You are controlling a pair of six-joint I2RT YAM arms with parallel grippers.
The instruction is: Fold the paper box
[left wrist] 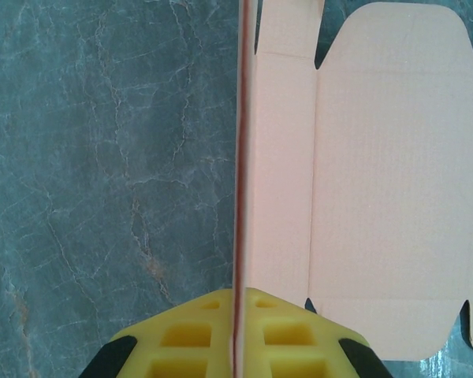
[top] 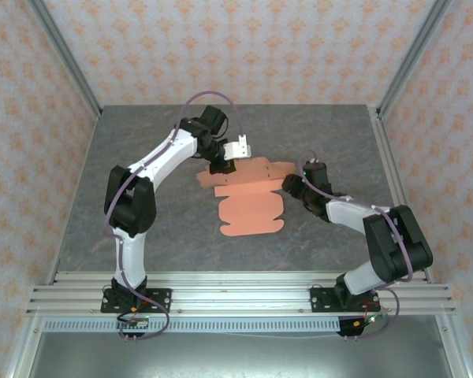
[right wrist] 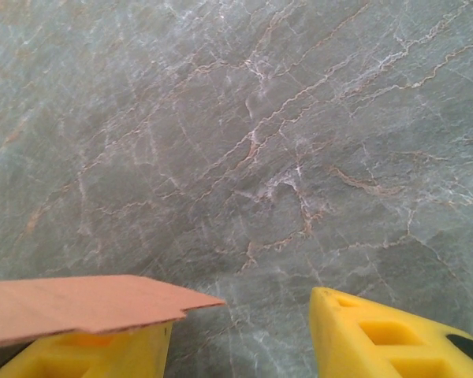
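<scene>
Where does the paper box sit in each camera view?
Top external: paper box mid-picture.
Left wrist: paper box over the right half, one flap edge-on at centre.
Right wrist: paper box flap at bottom left.
Shared landmark: the grey marbled table.

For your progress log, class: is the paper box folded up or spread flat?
Mostly spread: the paper box lies flat on the table, one edge flap upright, pinched by the left gripper.

Grey marbled table (top: 189, 244) — patterned walls (top: 260, 47)
</scene>
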